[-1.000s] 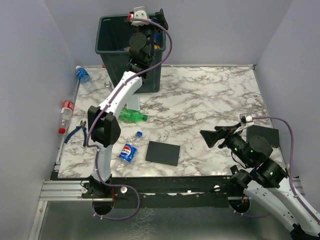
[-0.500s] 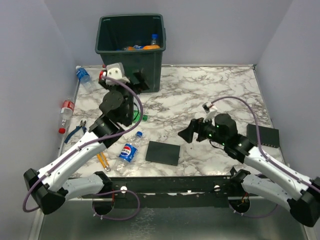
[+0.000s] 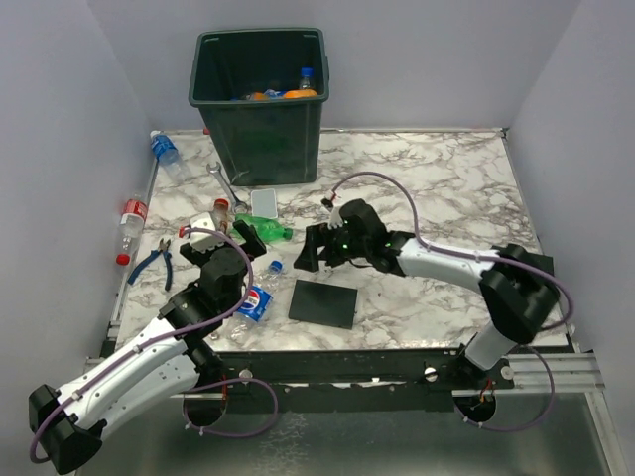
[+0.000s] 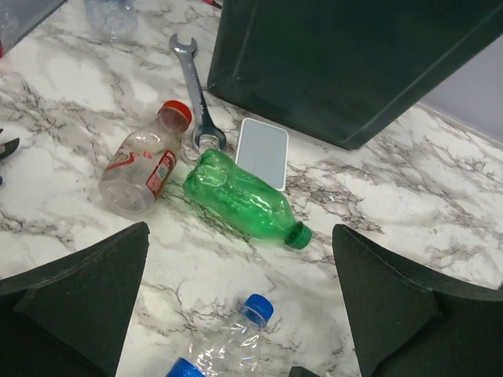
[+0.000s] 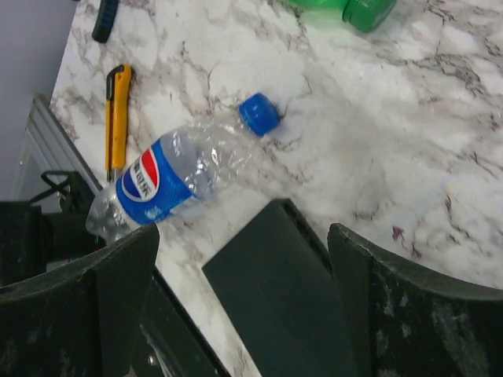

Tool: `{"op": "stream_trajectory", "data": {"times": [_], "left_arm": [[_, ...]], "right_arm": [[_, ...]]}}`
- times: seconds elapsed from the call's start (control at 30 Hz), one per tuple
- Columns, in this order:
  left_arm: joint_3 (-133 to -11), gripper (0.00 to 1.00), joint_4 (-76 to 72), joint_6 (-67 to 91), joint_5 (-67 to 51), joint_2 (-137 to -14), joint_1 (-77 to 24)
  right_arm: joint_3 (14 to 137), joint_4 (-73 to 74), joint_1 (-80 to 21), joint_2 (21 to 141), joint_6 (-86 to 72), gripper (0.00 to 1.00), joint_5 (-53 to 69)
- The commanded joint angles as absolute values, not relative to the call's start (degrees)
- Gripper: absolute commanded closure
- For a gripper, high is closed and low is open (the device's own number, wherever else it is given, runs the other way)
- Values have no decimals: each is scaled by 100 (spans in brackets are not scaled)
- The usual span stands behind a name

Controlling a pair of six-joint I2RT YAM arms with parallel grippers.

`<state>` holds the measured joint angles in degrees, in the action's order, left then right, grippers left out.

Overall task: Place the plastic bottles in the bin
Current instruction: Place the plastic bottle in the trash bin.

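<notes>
The dark green bin [image 3: 260,37] stands at the back with several bottles inside [image 3: 288,92]. On the table lie a green bottle [image 3: 268,230] [image 4: 244,196], a clear red-capped bottle [image 4: 141,169] and a crushed Pepsi bottle [image 3: 255,298] [image 4: 228,342] [image 5: 173,177]. A blue-label bottle [image 3: 164,149] and a red-label bottle [image 3: 130,223] lie at the far left edge. My left gripper [image 3: 246,246] [image 4: 240,314] is open and empty, well above the table near the red-capped and green bottles. My right gripper [image 3: 313,253] [image 5: 244,306] is open and empty above the black plate.
A flat black plate [image 3: 324,302] [image 5: 283,306] lies near the front middle. A wrench [image 4: 192,86] and a white card [image 4: 263,151] lie in front of the bin. Blue pliers [image 3: 149,261] lie at the left; a yellow knife [image 5: 116,118] is beside the Pepsi bottle.
My left arm came down from over the bin to well above the table, near the Pepsi bottle. My right arm reached left from the right side to above the black plate.
</notes>
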<state>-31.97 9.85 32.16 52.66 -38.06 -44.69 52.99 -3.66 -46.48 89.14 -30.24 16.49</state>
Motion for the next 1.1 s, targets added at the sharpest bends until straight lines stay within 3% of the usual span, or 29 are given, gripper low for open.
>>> {"op": "stream_trajectory", "data": {"times": [0.0, 0.17, 0.37, 0.63, 0.87, 1.07], "left_arm": [[-2934, 1, 1171, 3995, 5856, -3670, -4448], [-2795, 1, 1505, 4354, 6114, -3530, -4447], [-2712, 1, 1700, 4596, 6057, -3198, -4447], [-2727, 1, 1774, 4219, 6220, -2627, -4448], [-2804, 1, 1782, 3806, 6536, -2364, -4452], [-2764, 1, 1819, 3810, 6568, -2262, -4452]], "right_arm": [[6111, -489, -4676, 9927, -3529, 9, 1769], [7101, -68, -4676, 10915, -4314, 11, 1789], [7341, -19, -4665, 11333, -5137, 11, 601], [7543, -526, -4541, 11624, -6092, 10, 187], [8191, -548, -4544, 12191, -7988, 0, -309], [8640, -124, -4585, 12583, -8959, 0, -319]]}}
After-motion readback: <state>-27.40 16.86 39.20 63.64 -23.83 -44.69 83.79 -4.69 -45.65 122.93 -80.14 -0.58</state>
